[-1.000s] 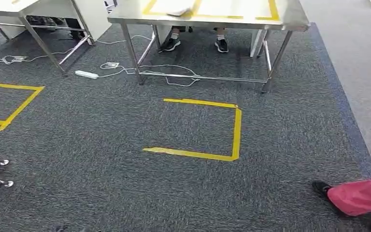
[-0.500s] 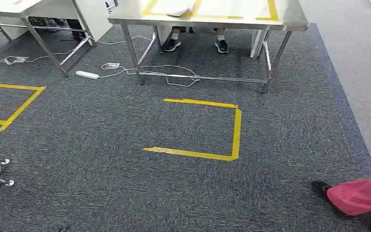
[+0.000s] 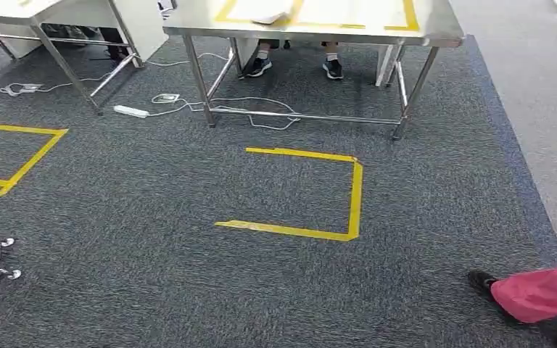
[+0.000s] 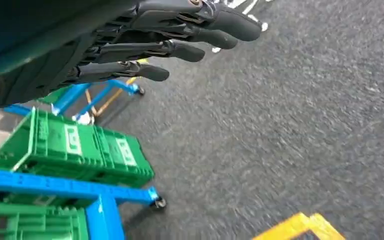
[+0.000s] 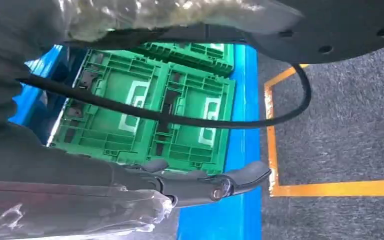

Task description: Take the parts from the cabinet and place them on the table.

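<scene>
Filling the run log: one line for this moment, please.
left hand: empty, fingers extended | right hand: holds plastic-wrapped part | steel table: ahead

We see a yellow tape square [image 3: 301,192] on grey carpet [image 3: 152,275], a power strip [image 3: 130,112] left of it, pink trousers [image 3: 544,293] to its right.

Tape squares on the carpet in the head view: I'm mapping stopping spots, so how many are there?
2. One yellow tape outline lies in front of the steel table; another is cut by the picture's left edge. More may lie outside the picture.

The table [image 3: 435,30] is cut off by the head view's top edge, a seated person's shoes [image 3: 259,67] showing beneath.
</scene>
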### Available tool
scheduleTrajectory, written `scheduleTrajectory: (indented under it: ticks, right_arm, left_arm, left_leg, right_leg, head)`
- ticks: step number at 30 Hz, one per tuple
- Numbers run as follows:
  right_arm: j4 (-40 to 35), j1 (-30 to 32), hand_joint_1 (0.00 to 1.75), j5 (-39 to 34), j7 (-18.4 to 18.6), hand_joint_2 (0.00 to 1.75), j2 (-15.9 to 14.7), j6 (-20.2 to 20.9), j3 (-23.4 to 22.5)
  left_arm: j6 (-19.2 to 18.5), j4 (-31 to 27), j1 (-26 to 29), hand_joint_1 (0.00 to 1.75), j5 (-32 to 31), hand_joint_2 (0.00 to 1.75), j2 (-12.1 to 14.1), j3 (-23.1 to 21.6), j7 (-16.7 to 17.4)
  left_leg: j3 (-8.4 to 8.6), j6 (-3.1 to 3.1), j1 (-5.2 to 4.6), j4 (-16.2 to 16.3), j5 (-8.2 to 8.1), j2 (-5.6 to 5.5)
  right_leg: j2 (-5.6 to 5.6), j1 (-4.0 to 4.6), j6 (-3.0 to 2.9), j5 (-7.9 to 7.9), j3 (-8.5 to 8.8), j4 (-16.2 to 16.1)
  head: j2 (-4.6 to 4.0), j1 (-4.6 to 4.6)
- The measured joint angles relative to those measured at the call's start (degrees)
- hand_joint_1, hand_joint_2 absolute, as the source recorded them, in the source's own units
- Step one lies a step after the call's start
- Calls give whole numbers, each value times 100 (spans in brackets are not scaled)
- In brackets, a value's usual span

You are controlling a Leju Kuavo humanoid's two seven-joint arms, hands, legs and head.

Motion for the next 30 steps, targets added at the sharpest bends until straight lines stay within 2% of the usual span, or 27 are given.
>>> scheduleTrajectory:
  ticks: [8,13,14,19,24,30]
  right_arm:
    - [-2,-19,0,2,0,175,0,20,6]
    - [33,-60,0,0,2,175,0,89,7]
    - [46,-65,0,2,0,0,0,109,7]
    - [114,-77,0,0,0,0,0,140,4]
    - [175,-91,0,4,2,0,0,140,7]
    - [234,-156,0,17,0,0,0,243,9]
  left_arm:
    - [-24,251,-126,0,1243,0,-81,-454,-452]
    - [-125,664,-291,0,2533,0,-201,-902,-1123]
    - [-133,726,-318,0,2692,0,-216,-995,-1181]
    - [-138,883,-382,0,3388,0,-251,-1329,-1373]
    - [-146,931,-397,0,3673,0,-260,-1447,-1482]
    - [-44,885,-426,0,4556,0,-186,-1784,-1707]
  left_leg:
    - [-6,0,0,1,0,0]
    - [-11,0,0,1,0,0]
    - [-12,0,0,1,0,0]
    - [-17,0,0,2,0,0]
    - [-19,0,0,2,0,0]
    - [-19,0,0,3,0,0]
  right_leg:
    - [0,0,1,1,-7,0]
    - [0,0,2,2,-12,0]
    - [0,0,2,2,-12,0]
    - [0,0,2,2,-16,0]
    - [1,0,2,2,-18,0]
    - [1,0,3,3,-19,0]
  head:
    - [0,2]
    - [0,2]
    - [0,2]
    - [0,2]
    - [0,2]
    - [0,2]
